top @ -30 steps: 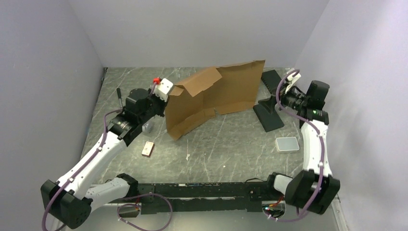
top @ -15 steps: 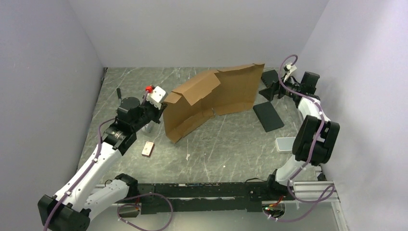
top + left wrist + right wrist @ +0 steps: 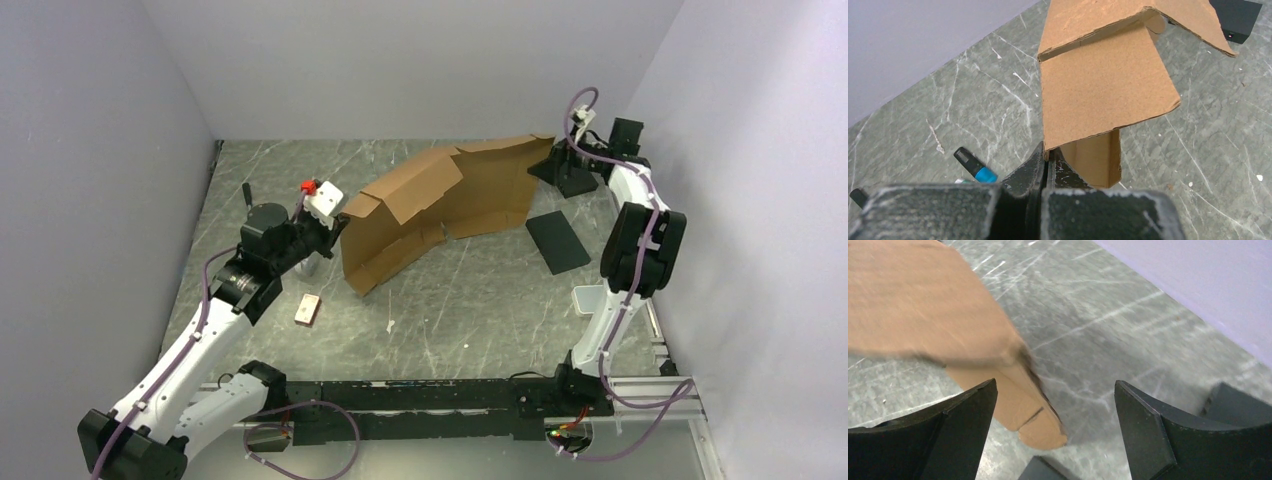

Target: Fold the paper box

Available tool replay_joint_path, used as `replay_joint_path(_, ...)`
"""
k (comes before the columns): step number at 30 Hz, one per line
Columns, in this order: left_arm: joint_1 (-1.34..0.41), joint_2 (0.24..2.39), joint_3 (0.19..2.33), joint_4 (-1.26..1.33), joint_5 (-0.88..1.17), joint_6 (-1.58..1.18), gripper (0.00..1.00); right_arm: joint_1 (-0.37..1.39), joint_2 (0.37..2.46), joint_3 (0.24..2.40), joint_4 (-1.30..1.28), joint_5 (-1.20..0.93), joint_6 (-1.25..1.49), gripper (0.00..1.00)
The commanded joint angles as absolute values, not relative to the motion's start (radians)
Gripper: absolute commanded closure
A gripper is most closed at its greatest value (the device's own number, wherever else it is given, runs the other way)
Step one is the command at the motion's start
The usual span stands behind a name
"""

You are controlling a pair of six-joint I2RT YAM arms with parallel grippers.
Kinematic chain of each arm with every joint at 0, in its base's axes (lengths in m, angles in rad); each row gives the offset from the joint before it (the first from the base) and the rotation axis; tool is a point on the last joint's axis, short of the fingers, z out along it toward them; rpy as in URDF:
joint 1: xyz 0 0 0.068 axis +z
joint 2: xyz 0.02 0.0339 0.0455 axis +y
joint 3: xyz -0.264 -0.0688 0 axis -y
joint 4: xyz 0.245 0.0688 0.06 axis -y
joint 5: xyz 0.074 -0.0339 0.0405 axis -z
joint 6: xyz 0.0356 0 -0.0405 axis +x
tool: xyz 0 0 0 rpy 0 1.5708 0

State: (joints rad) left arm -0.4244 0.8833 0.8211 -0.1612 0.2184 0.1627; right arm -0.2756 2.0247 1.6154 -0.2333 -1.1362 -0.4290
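The paper box (image 3: pixel 440 205), plain brown cardboard, stands half unfolded on edge in the middle of the table. My left gripper (image 3: pixel 338 224) is shut on an upper corner of its left flap. In the left wrist view the jaws (image 3: pixel 1048 154) pinch that cardboard edge, and the box (image 3: pixel 1103 95) rises beyond them. At the box's far right corner my right gripper (image 3: pixel 553 166) is open. In the right wrist view its fingers (image 3: pixel 970 410) stand wide apart, with a rounded tab of the box (image 3: pixel 1035 420) low between them, touching neither.
A black slab (image 3: pixel 557 240) lies right of the box and another (image 3: pixel 572 178) under the right gripper. A small grey tray (image 3: pixel 590 297) sits behind the right arm. A small brown block (image 3: pixel 308 308) and a blue-banded marker (image 3: pixel 973 167) lie near the left arm. Walls stand close.
The right arm has swung from the right side up and in to the box's far right corner, gripper still open. The left gripper has drawn the box's left edge slightly toward me.
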Motion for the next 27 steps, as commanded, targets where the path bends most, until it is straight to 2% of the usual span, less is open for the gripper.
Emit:
replay_joint_path(1, -0.415, 0.868, 0.813, -0.11, 0.242, 0.158, 1.0, -0.21, 2.043, 1.707, -0.389, -1.243, -0.604, 0.14)
replay_joint_path(4, -0.408, 0.857, 0.81, -0.102, 0.22, 0.139, 1.0, -0.2, 2.031, 1.684, -0.343, -1.265, -0.566, 0.33)
replay_joint_path(12, -0.38, 0.828, 0.797, -0.079, 0.175, 0.068, 1.0, -0.199, 1.953, 1.645, -0.266, -1.254, -0.486, 0.98)
replay_joint_path(18, -0.35, 0.819, 0.789, -0.054, 0.229, -0.024, 1.0, -0.198, 1.784, 1.581, -0.245, -1.207, -0.356, 1.0)
replay_joint_path(24, -0.322, 0.824, 0.794, -0.022, 0.375, -0.153, 1.0, -0.185, 1.571, 1.595, -0.594, -1.108, -0.392, 1.0)
replay_joint_path(27, -0.312, 0.854, 0.806, -0.008, 0.478, -0.235, 1.0, -0.186, 1.454, 1.524, -0.711, -1.017, -0.412, 1.0)
